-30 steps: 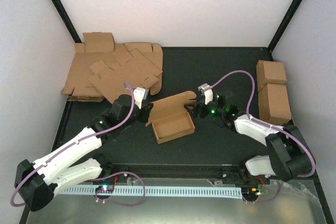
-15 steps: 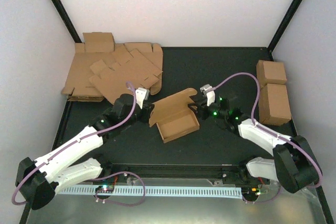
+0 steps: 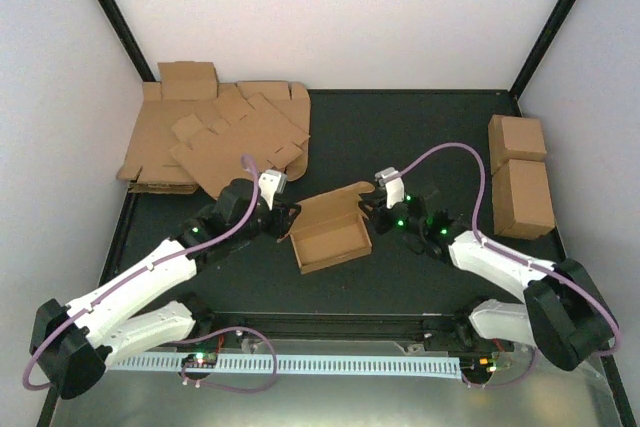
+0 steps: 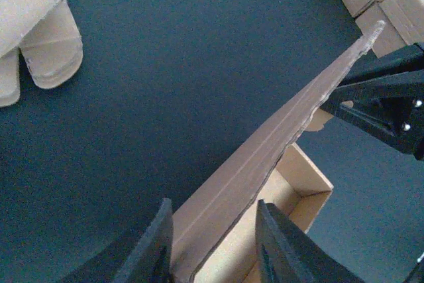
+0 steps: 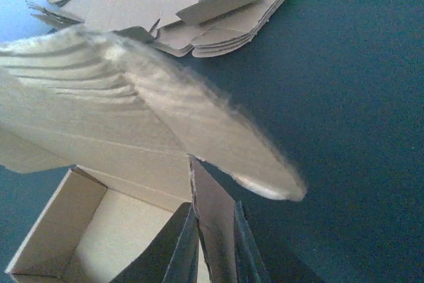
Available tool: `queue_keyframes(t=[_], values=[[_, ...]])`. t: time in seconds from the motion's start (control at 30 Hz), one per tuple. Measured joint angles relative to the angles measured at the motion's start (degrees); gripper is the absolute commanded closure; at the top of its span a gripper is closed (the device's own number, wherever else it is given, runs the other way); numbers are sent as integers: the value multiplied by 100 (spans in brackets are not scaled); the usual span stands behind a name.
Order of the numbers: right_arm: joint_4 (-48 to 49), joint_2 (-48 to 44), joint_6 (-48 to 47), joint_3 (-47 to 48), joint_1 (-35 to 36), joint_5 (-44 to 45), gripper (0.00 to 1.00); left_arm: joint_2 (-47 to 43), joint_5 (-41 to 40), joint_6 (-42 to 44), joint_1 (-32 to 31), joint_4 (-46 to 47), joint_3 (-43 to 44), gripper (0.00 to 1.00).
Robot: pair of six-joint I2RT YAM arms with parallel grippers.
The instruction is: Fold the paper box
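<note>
Arms [image 3: 140, 282] white-shelled, joints [image 3: 60, 347] and fingers [image 4: 149, 253] black. Lilac cable [image 3: 452, 150] loops off each wrist. Green lights [image 3: 402, 213] on right arm [image 3: 500, 259].

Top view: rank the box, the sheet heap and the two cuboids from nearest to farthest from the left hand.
1. The box, right at the left hand, mid-table.
2. The sheet heap, just behind that hand, at the far left.
3. The front cuboid and the back cuboid, at the right edge; these two are too close to call.

One paper box [image 3: 325, 232], one heap of cardboard sheets [image 3: 215, 137], two cardboard cuboids [image 3: 520, 197], two arms [image 3: 150, 279]
</note>
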Motion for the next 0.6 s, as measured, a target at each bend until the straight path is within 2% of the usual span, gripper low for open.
queue_keyframes(t=[0.13,0.3,0.47,0.6], values=[[-17,-157,127,-68,170,415,90,-7,118,-85,0,-114,0,39],[-13,-236,315,-153,256,866,98,-114,225,-179,0,-280,0,24],[-24,-361,531,-208,387,1272,98,-258,398,-326,0,-306,-22,12],[-9,-380,629,-208,522,1495,98,-271,551,-439,0,-299,-131,8]])
